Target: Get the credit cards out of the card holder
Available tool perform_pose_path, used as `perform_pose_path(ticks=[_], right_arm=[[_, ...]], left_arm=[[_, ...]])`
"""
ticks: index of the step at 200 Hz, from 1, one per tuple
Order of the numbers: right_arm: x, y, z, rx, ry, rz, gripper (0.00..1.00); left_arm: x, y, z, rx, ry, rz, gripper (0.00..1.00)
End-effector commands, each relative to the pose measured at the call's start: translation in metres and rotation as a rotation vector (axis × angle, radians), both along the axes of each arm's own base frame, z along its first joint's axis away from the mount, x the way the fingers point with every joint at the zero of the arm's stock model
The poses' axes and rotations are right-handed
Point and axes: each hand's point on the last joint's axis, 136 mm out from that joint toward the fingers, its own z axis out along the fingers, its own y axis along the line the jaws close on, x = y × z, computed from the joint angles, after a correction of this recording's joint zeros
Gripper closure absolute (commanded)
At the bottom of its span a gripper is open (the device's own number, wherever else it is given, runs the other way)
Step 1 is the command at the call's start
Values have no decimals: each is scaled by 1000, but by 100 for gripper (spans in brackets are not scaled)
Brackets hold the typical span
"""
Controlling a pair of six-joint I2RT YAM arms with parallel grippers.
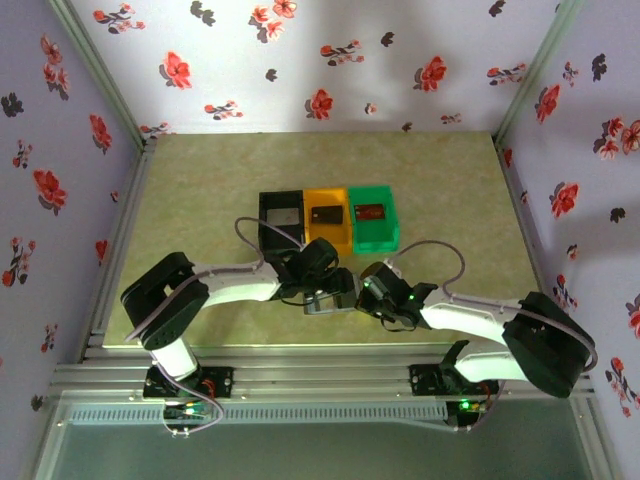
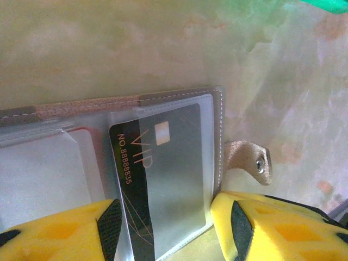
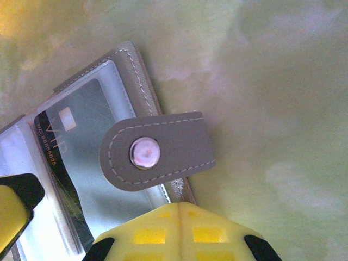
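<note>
left gripper (image 2: 164, 211) over card holder (image 2: 179, 98), angled down

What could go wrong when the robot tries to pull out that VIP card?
1. The left gripper has open jaws on either side of the black and silver VIP card in its clear plastic sleeve. Closing there might pinch sleeve and card together, dragging the whole grey folding card holder.
2. The shut right gripper sits at the holder's edge beside the grey snap strap. If it slips, the holder may slide.
</note>
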Motion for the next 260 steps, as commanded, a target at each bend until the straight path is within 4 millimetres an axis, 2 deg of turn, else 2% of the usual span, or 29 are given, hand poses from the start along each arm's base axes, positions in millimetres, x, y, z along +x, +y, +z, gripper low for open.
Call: perform_pose_path(ticks=[1,93,148,204,260], right_arm=[[-16,-23,-18,-87,58,-16,100],[-15,-20,-15,-73,52,-16,100],[-15,-18,-17,-63,56,-14,100],[-15,-18,-17,-54,55,-21,100],[-16,-19,-17,-53,54,-22,100]], left_arm=[[-4,1,-7,7,15,1,41],[-7,8,-25,50,40,6,43],[-6,4,-22,12,31,17,48],[-5,9,-12,8,18,38,52],[1,16,23,0,-49,90,47]])
